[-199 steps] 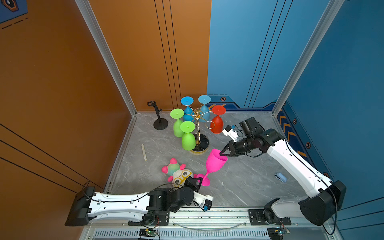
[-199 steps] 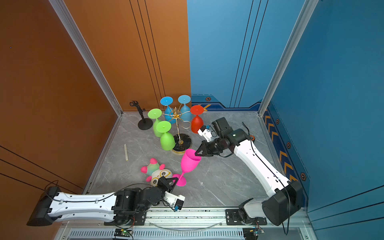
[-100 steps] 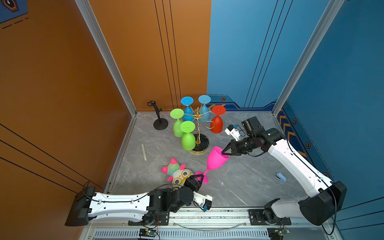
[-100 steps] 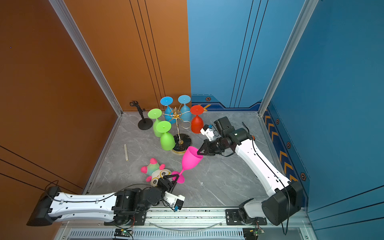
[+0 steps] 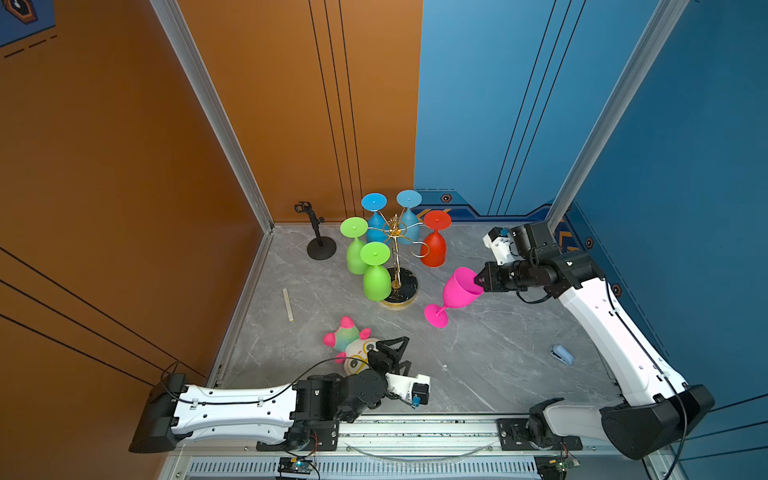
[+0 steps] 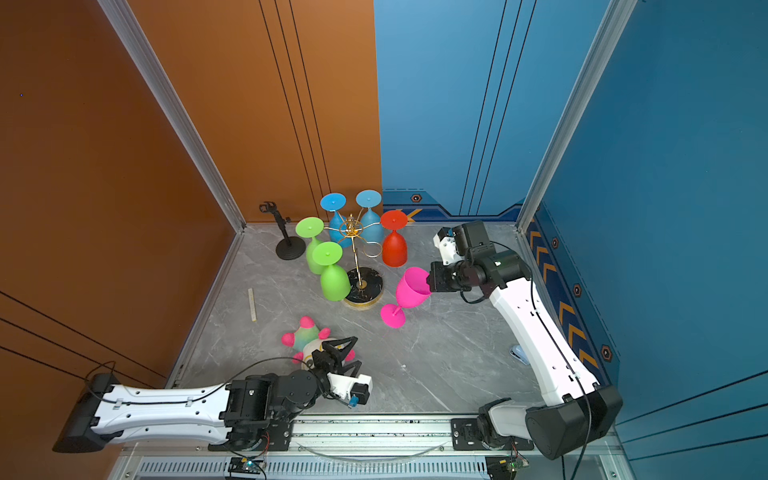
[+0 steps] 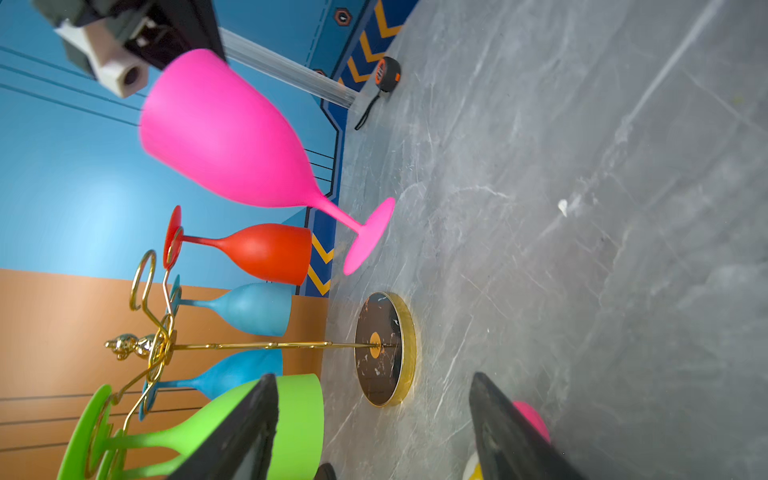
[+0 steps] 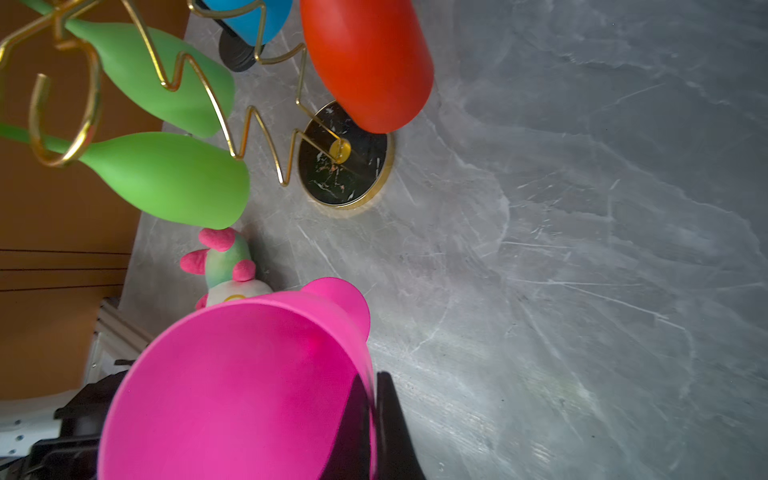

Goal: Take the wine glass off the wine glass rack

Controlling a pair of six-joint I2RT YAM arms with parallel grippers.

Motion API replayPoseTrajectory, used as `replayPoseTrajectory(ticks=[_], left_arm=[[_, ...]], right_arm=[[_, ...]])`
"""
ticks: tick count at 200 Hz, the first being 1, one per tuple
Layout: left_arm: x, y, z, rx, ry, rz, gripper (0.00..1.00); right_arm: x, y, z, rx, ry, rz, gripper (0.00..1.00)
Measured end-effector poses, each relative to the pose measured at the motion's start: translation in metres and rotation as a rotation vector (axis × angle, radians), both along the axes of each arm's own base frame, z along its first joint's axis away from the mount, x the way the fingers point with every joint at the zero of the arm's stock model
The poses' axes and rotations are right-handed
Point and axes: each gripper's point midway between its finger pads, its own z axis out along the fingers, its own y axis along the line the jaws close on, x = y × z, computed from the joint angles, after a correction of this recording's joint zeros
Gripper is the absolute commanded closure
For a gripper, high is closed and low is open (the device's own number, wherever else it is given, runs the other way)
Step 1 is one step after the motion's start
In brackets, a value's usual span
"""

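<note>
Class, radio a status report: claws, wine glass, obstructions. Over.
Right claw shut on pink wine glass rim; glass tilted, clear of wine glass rack. Left claw open, empty, by plush toy. Nothing blocking.

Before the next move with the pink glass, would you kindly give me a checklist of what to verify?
1. The pink glass is off the rack: ok, it is beside the base.
2. The right end effector is shut on the glass rim: ok.
3. Glass upright: not ok, tilted with the foot lowest.
4. Foot resting on the table: cannot tell.
5. The left end effector is open and empty: ok, by the plush toy.
</note>
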Motion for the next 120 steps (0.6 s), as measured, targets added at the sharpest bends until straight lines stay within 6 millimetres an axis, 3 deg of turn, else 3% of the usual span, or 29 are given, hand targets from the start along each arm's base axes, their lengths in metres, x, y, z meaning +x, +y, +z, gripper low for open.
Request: replayPoseTrajectory(ticks=[21, 43, 50, 80, 120], left_arm=[[0.009, 0.002, 0.029, -0.150, 0.048, 0.093, 0.15], [0.018, 0.010, 0.046, -0.251, 0.108, 0.176, 0.15], [0.020, 0.012, 0.049, -0.271, 0.128, 0.199, 0.10], [0.036, 0.033, 0.055, -0.337, 0.208, 0.316, 0.06], [0.054, 0.078, 0.059, -0.458, 0.283, 0.474, 0.06]], right_arm=[[0.017, -0.021, -0.004, -0.080, -0.013, -0.068, 1.00], [0.038, -0.035, -0.010, -0.148, -0.013, -0.118, 1.00], [0.045, -0.038, -0.011, -0.167, -0.011, -0.128, 1.00], [0.075, -0.044, -0.017, -0.232, -0.007, -0.159, 1.00], [0.120, -0.054, -0.026, -0.282, -0.011, -0.212, 1.00]])
